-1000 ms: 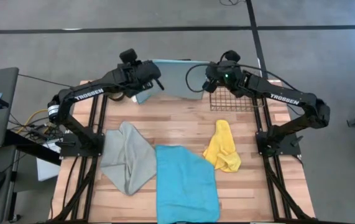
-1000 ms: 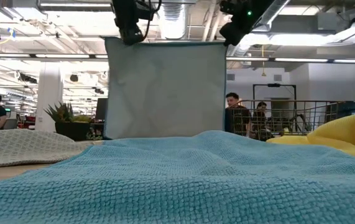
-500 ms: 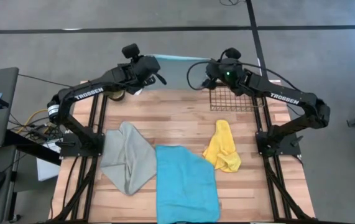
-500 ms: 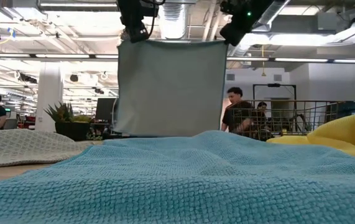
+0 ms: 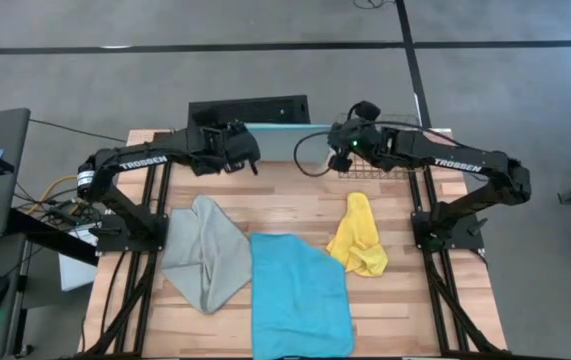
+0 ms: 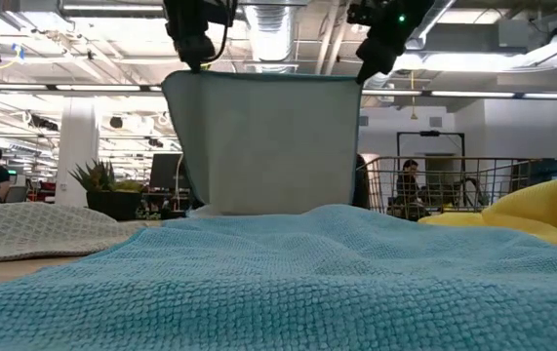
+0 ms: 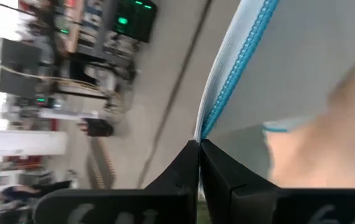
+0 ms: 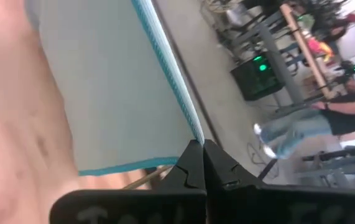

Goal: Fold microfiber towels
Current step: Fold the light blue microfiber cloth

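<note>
Wooden bench [image 5: 295, 205] carries most of the cloths. Biggest, the cyan-blue towel [image 5: 300, 295], lies flat at the front edge, about mid-bench, filling the foreground in the low view [image 6: 278, 283]. The grey-green towel [image 5: 205, 250] lies rumpled just beside it toward the left edge, touching or nearly so. The pale blue towel [image 6: 268, 141] hangs upright over the back edge, stretched betw. both arms, top hem fairly level, lower edge hidden behind the cyan-blue towel. Left gripper [image 5: 240, 150] is near the back-left corner, fingers [image 7: 189, 165] pressed together on one top corner of the pale blue towel, stitched hem running out from betw. them. Right gripper [image 5: 343, 150] is at the back, right of centre, pinched tight on the other top corner [image 8: 197, 149]. The wire basket [image 5: 385, 160] sits at the back-right, partly under the right arm. The yellow towel [image 5: 358, 235], smallest, lies bunched toward the right edge, close to the cyan-blue towel.
</note>
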